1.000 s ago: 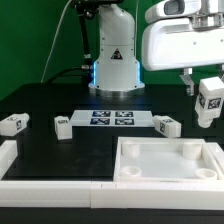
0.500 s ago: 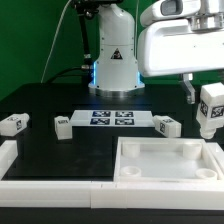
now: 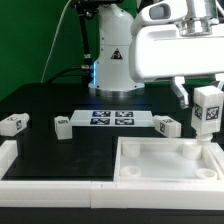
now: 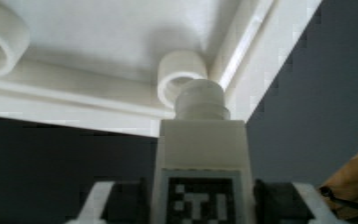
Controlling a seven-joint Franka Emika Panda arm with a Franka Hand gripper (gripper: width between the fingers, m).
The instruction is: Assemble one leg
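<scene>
Step in hand: insertion of the first leg. The end effector (image 3: 205, 98) was clamped on the small stubby white plastic leg with black-and-white marker tags (image 3: 207, 110). It held the leg upright in the air above the near corner of the large square white tray-like plastic tabletop (image 3: 150, 172), on the exterior view's right.

In the wrist view the leg's round stud pointed straight at the white cylindrical corner socket (image 4: 183, 68). The tip was still a few centimetres above the socket mouth, not touching it. My read: not seated yet.

Next move, as I judge it:
- Straight descent along the socket axis, with the stud kept centred.
- A twist to run it home if the fit is threaded, with the grip held firm through the turn.
- Main risk: a small offset would hang the stud on the socket rim.

Against a second earlier, the leg had come lower and edged in over the tabletop corner. The arm's white housing had shifted toward the exterior view's left and filled more of the frame. The three spare legs (image 3: 12, 124) (image 3: 62, 126) (image 3: 166, 126) and the marker board (image 3: 112, 119) sat unmoved on the black bench (image 3: 60, 150).
</scene>
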